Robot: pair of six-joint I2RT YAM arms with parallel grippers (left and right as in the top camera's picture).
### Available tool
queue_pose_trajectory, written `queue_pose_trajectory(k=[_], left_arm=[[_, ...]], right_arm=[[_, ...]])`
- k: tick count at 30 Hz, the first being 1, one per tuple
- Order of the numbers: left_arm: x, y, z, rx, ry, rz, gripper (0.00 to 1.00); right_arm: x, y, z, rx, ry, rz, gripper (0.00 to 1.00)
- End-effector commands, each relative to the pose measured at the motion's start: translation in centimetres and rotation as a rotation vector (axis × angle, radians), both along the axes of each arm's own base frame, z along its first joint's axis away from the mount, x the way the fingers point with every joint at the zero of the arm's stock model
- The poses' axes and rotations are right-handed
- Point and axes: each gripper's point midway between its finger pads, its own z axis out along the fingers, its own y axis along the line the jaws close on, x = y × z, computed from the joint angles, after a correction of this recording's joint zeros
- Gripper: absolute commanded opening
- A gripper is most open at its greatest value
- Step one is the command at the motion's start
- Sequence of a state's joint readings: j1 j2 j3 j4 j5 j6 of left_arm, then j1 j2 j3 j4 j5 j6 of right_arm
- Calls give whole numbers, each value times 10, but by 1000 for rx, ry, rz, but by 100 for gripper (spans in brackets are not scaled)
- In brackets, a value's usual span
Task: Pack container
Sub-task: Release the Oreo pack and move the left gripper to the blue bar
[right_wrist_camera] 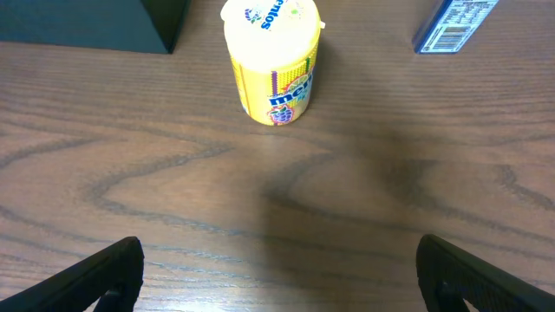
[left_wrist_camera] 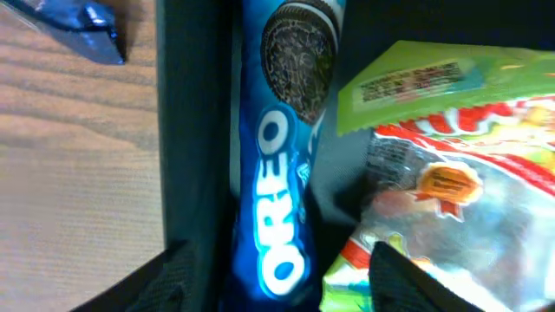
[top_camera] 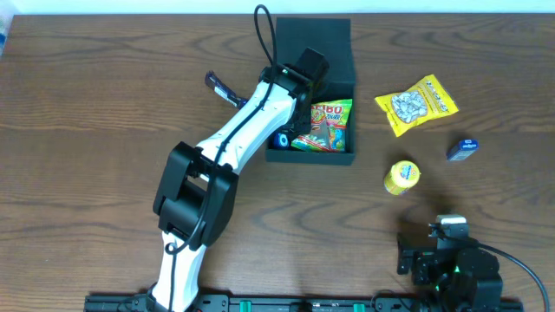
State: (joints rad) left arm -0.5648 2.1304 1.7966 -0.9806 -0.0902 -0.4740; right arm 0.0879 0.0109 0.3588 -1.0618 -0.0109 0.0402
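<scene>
Our left fingers [left_wrist_camera: 169, 282] stand spread around the Oreo pack [left_wrist_camera: 273, 217], inside the container [top_camera: 310, 158] mid-bench [top_camera: 104, 130] beside a gummy bag [top_camera: 328, 121]. Our right fingers [right_wrist_camera: 100, 277] are spread and empty. Still to pack, we judge: Mentos tub [top_camera: 401, 176], yellow packet [top_camera: 416, 104], blue box [top_camera: 462, 149], dark blue wrapped bar.

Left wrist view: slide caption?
Open left gripper over a blue Oreo cookie pack, beside a green gummy bag, inside the dark teal-green rigid box.

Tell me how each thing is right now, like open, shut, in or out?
Dark teal-green square box: lid open.
Blue Oreo packet: inside box, not gripped.
Green gummy bag: inside box.
Yellow round tub: upright, outside.
Yellow crinkly snack bag: flat, outside.
Small blue carton: outside.
Dark blue wrapped bar: outside.
Left gripper: open above Oreo packet.
Right gripper: open, empty.
</scene>
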Motion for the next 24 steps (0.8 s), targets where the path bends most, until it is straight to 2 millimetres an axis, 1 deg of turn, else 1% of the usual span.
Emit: queue_pose_trajectory(k=[1, 6, 11, 13, 16, 20, 24], left_arm=[[9, 11, 49, 2, -115, 26, 68], [6, 25, 77, -18, -152, 72, 81], [2, 44, 104, -53, -184, 164, 85], [2, 50, 110, -72, -193, 212, 86], [5, 60, 111, -129, -173, 309, 90], [12, 73, 103, -213, -121, 459, 91], [22, 98, 101, -251, -129, 659, 91]], right_arm=[[-1, -1, -2, -9, 5, 0, 99], [-1, -1, -2, -9, 5, 0, 99], [-1, -1, -2, -9, 5, 0, 99], [-1, -1, -2, -9, 5, 0, 99], [-1, -1, -2, -9, 5, 0, 99], [-1, -1, -2, -9, 5, 0, 99], [-1, -1, -2, -9, 5, 0, 99]])
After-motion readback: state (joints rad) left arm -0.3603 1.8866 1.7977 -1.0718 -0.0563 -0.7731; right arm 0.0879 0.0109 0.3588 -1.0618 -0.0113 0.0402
